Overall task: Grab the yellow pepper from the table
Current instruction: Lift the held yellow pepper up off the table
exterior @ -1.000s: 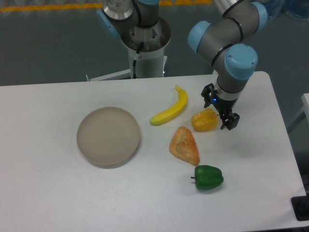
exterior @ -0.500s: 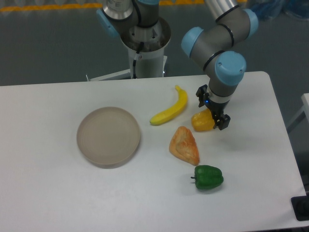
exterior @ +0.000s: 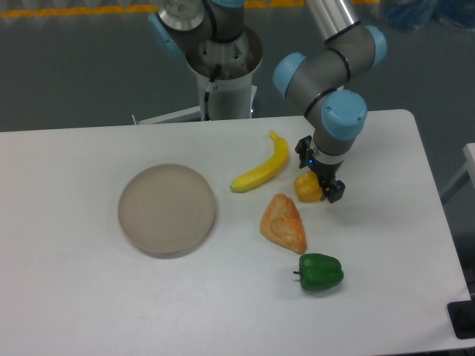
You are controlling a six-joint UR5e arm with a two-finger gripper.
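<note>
1. Compared with the frame a second earlier, the gripper [exterior: 318, 174] has been shifted left across the table [exterior: 386, 252] and is now placed directly over the yellow pepper [exterior: 306, 188], where before it hung just to the pepper's right.
2. The pepper itself is seen in the same spot as earlier: on the white tabletop, right of centre, just below the tip of the banana [exterior: 263, 170] and up and to the right of the pastry wedge [exterior: 283, 222].
3. The two black fingers are held apart, one seen at the pepper's upper left and one at its lower right, so that the pepper is straddled; whether either finger is touching it cannot be told.
4. Much of the pepper's upper right part is hidden behind the gripper and wrist, and only its lower left lobes are shown.
5. The arm's upper links are cut off by the top edge of the frame.
6. A dark object at the lower right corner is cropped and cannot be made out.
7. One of each thing is counted on the table: one yellow pepper, one banana, one pastry wedge, one green pepper [exterior: 321, 272] and one round grey plate [exterior: 167, 210].
</note>
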